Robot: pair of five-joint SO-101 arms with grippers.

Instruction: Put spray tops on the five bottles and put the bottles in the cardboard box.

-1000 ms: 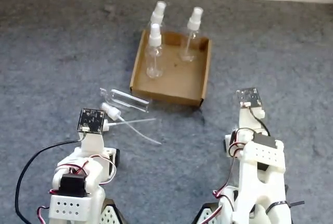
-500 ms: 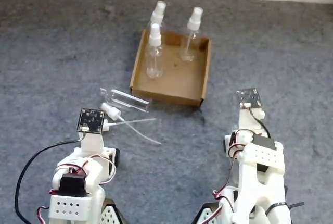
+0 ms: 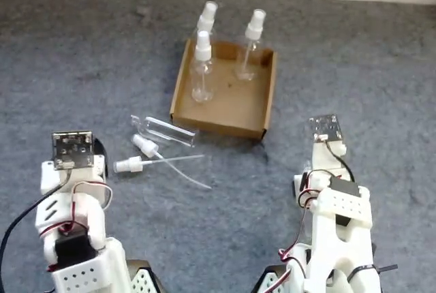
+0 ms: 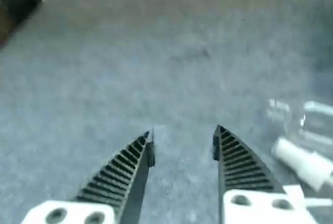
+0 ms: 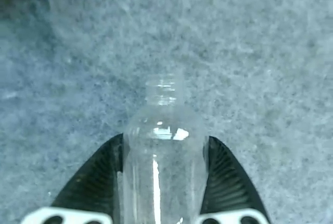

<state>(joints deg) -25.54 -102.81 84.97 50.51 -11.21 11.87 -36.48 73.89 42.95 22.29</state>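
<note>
Three capped bottles (image 3: 201, 78) stand in the cardboard box (image 3: 221, 127); right claw (image 5: 164, 141) clamps a topless bottle (image 5: 162, 125); left claw (image 4: 182, 141) gapes, empty.

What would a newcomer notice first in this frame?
The right end effector clamps a clear bottle with no top over the grey carpet. Three capped bottles stand at the cardboard box. An uncapped bottle and two loose spray tops lie in front of the box, near the open left end effector.

Grey carpeted table (image 3: 82, 54)
</note>
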